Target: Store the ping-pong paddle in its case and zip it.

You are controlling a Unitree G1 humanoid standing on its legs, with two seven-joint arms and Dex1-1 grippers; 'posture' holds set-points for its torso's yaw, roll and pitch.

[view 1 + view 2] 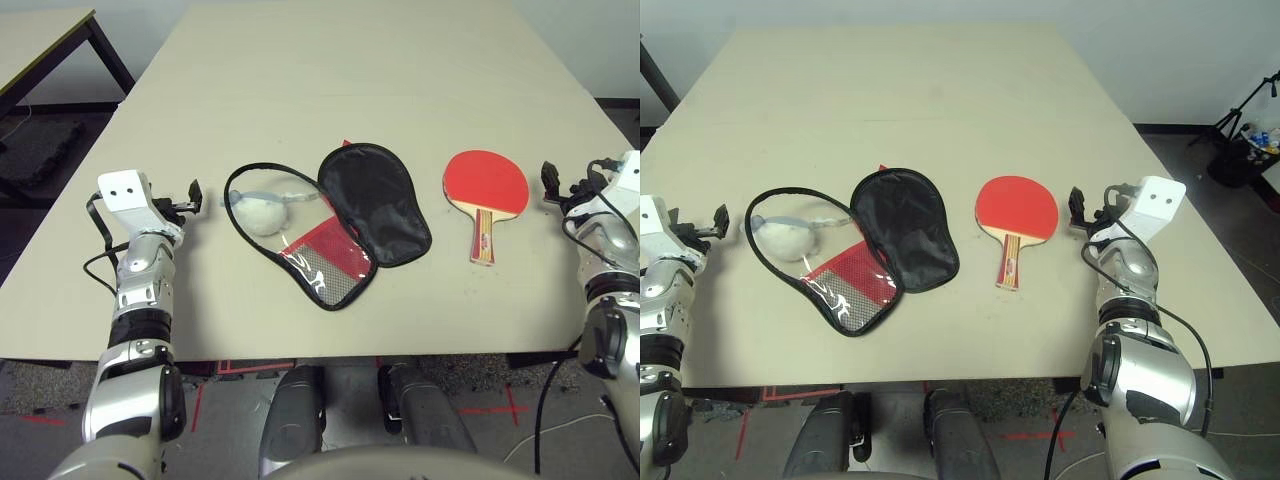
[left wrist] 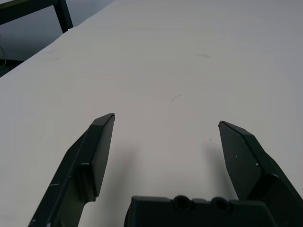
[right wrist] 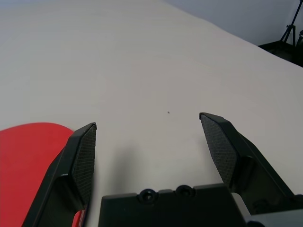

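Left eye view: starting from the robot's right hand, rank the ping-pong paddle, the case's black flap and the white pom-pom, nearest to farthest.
From the right hand:
1. The ping-pong paddle, just beside that hand, toward the table's middle.
2. The case's black flap, lying open in the middle of the table.
3. The white pom-pom, on the case's clear half, on the side toward the left hand.

The left hand point(image 2: 165, 123) hovers over the pale tabletop point(image 2: 189, 61), its two black fingers point(image 2: 97, 151) spread wide apart. Nothing lies between them.

A lab: bare beige table point(image 1: 330, 60), floor tape marks point(image 1: 490, 408), tripod point(image 1: 1248, 100).
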